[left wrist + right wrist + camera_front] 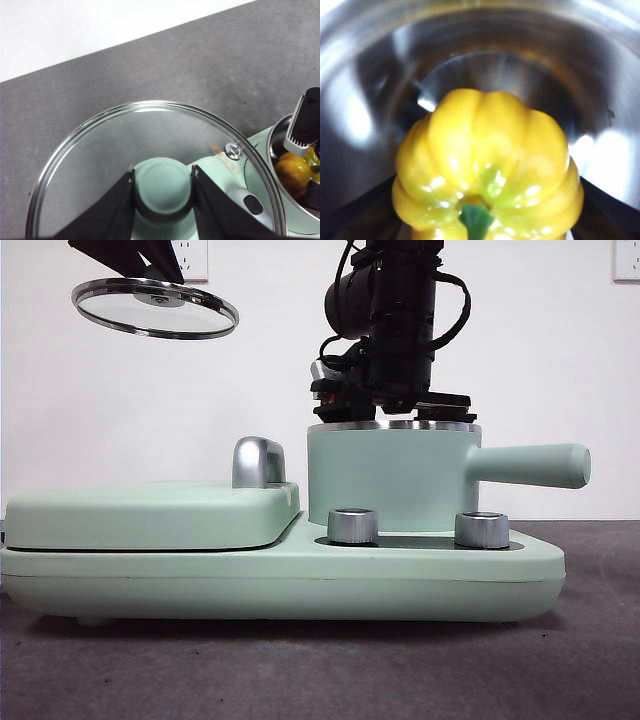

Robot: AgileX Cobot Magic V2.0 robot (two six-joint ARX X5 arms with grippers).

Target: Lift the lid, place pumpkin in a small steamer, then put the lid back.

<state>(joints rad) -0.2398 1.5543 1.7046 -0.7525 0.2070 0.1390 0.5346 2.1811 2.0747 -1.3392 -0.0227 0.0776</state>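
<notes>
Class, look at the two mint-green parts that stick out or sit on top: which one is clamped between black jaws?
The lid's round knob, held aloft by the left gripper; the steamer's long handle sticks out untouched.

The bench (590, 660) is a dark grey, slightly rough surface that ends at a white wall behind. Directly on it lies one thing: a wide mint-green base (280, 585), long and low with rounded corners, stretching across most of the bench's width. In the left wrist view the grey bench (150, 75) runs bare up to its far edge, with the held glass lid, part of the base (260, 140) and the pot showing in front.
</notes>
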